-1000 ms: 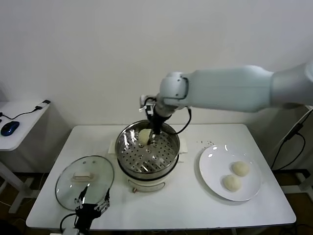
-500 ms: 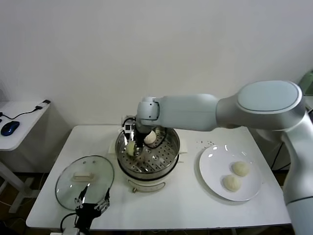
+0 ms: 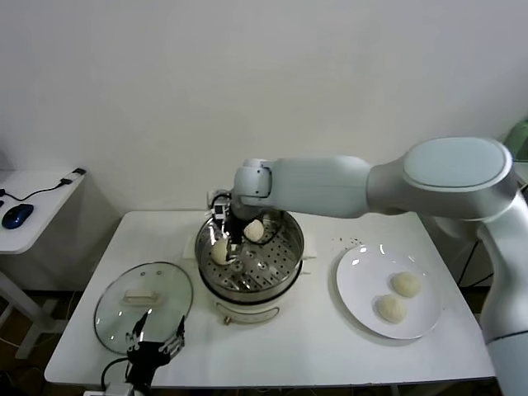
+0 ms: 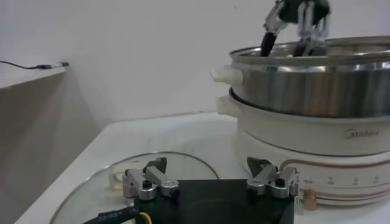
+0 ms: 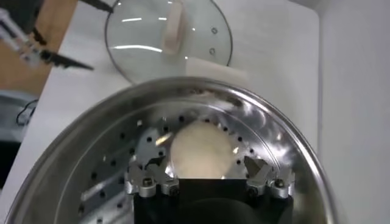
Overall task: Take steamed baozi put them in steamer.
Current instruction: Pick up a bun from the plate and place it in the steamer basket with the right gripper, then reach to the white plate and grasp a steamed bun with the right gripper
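The steamer (image 3: 290, 247) stands mid-table, a shiny steel pot on a white base. My right gripper (image 3: 228, 245) reaches into its left side and is open. One steamed baozi (image 5: 201, 149) lies on the perforated tray between the spread fingers (image 5: 150, 168), held by neither. That same baozi (image 3: 219, 252) lies left of a second baozi (image 3: 253, 231) at the back of the tray. Two more baozi (image 3: 405, 284) (image 3: 390, 308) rest on the white plate (image 3: 359, 272). My left gripper (image 4: 210, 173) hangs open over the glass lid (image 4: 122, 167), near the table's front edge.
The glass lid (image 3: 142, 305) with a white handle lies front left of the steamer (image 4: 317, 91). A side table with a blue mouse (image 3: 16, 216) and a cable stands at far left. The right arm spans above the back of the table.
The right arm swung the gripper from the back of the pot to its left side. Its jaws opened and let go of the baozi, which now lies on the tray. The left arm stayed still.
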{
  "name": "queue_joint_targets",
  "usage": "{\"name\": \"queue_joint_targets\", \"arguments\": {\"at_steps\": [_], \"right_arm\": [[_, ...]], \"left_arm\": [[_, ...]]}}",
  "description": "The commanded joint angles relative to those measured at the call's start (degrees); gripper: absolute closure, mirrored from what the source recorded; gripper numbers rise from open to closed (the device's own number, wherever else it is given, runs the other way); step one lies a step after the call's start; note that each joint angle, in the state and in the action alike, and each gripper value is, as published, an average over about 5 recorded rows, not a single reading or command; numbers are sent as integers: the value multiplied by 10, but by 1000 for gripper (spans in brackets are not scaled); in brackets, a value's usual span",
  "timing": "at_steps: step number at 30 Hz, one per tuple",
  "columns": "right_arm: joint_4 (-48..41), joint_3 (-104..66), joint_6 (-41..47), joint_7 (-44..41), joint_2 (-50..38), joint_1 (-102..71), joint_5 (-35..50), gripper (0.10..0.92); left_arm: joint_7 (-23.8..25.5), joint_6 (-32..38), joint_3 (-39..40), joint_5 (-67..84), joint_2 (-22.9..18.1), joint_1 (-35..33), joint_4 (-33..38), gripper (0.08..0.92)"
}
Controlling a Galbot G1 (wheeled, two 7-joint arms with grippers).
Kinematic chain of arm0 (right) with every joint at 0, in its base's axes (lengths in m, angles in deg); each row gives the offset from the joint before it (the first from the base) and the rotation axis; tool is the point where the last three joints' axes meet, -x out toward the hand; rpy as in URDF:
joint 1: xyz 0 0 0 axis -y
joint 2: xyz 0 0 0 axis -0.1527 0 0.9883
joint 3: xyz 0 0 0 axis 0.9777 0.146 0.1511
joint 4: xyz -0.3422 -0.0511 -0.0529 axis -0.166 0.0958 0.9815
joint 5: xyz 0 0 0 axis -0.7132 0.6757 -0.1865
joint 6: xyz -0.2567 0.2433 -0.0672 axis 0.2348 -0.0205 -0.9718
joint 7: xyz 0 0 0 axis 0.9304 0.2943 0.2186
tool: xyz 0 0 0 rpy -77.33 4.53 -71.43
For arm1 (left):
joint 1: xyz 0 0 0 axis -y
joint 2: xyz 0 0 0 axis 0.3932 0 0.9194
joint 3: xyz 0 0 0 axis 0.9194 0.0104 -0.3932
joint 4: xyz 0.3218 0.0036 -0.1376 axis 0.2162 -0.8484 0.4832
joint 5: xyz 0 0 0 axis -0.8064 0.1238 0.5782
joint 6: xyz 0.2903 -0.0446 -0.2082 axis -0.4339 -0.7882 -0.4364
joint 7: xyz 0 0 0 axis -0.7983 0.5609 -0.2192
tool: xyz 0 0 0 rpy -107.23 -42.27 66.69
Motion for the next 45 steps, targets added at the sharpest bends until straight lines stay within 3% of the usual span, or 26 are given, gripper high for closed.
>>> {"name": "queue_joint_targets", "arguments": {"at_steps": [1, 10, 17, 32, 45], "right_arm": [[112, 103, -107, -144, -237, 182, -45, 203], [238, 288, -120, -143, -482, 254, -201, 202], [248, 228, -85, -101, -560, 111, -289, 203], [157, -42, -49, -32, -520, -194, -338, 203], [93, -92, -46, -27, -465, -251, -339, 203]], "left_arm": [[0, 0, -1, 1, 0, 0, -4, 177], [0, -2, -3, 2, 1, 3, -2, 177], [-1, -1, -3, 1, -1, 2, 0, 177], [-1, -2, -8, 0, -7, -1, 5, 177], [-2, 2, -13, 0, -6, -6, 1, 177]]}}
